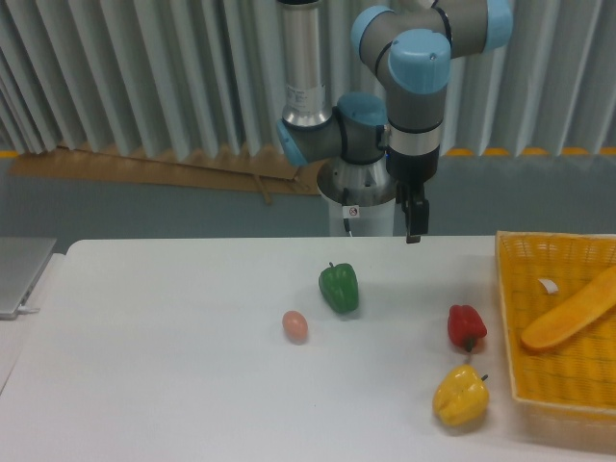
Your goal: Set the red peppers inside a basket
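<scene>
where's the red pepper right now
The red pepper sits on the white table in the right part of the camera view, just left of the yellow basket and directly above the yellow pepper.

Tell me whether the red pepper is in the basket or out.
Out. The red pepper lies on the white table, left of the basket, next to the yellow pepper.
</scene>
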{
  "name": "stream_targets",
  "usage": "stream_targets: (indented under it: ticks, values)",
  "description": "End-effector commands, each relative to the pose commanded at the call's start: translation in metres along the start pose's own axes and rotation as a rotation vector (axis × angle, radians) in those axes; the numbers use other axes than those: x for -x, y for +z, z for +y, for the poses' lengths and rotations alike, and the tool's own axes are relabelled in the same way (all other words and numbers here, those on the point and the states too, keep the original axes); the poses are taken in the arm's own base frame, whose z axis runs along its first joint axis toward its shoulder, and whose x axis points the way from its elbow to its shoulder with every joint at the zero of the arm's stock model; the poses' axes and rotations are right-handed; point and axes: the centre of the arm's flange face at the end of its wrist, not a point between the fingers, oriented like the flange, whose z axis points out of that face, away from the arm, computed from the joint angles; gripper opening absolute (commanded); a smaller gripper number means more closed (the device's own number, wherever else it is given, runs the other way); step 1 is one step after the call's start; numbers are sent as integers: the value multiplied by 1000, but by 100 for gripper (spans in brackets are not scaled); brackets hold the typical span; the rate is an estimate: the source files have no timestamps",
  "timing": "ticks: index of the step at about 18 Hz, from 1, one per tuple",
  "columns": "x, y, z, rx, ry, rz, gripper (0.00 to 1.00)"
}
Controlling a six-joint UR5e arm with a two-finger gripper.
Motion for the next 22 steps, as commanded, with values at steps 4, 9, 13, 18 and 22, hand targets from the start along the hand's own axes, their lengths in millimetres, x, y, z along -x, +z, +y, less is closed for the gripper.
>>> stream_targets:
  ticks: [4, 9, 13, 18, 22]
  values:
    - [1, 2, 0, -1, 2, 4, 100]
    - [1, 3, -1, -6, 3, 5, 100]
    - [3, 7, 0, -1, -9, 3, 100]
    - [3, 7, 1, 1, -9, 3, 100]
    - [3, 5, 0, 0, -6, -2, 100]
